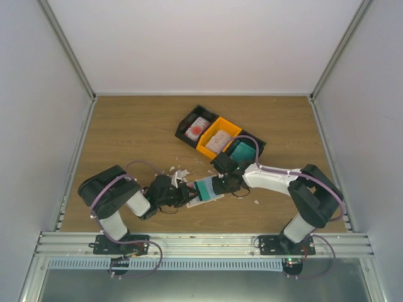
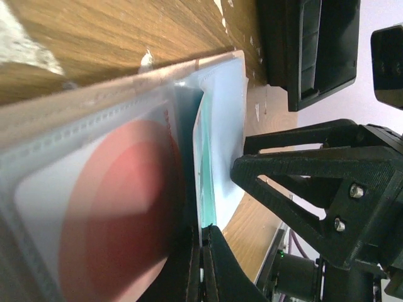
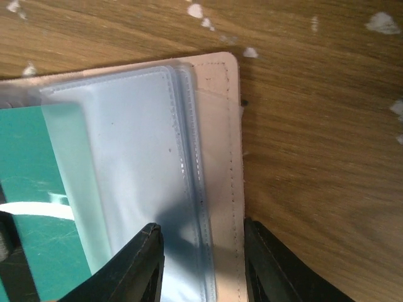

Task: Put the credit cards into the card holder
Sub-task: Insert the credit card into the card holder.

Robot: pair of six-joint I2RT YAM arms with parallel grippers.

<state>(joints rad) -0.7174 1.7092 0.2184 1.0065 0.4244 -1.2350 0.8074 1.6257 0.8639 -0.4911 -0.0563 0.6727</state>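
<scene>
The beige card holder (image 1: 209, 199) (image 3: 220, 157) lies open on the table between both grippers. My left gripper (image 1: 187, 192) (image 2: 203, 255) is shut on the edge of a teal credit card (image 2: 205, 182) (image 3: 25, 189), whose far end lies under a clear sleeve (image 3: 138, 163) of the holder. A white credit card with a red round mark (image 2: 107, 214) sits in another clear sleeve close to the left wrist camera. My right gripper (image 1: 221, 184) (image 3: 201, 267) stands open over the holder's stitched edge, one finger above the sleeve and one above the wood.
Behind the holder stand three bins in a row: a black one (image 1: 184, 126) with a white and red card, an orange one (image 1: 228, 129) with a pale card, a black one (image 1: 258, 146) with teal contents. White scraps (image 1: 179, 171) (image 3: 384, 22) litter the wood.
</scene>
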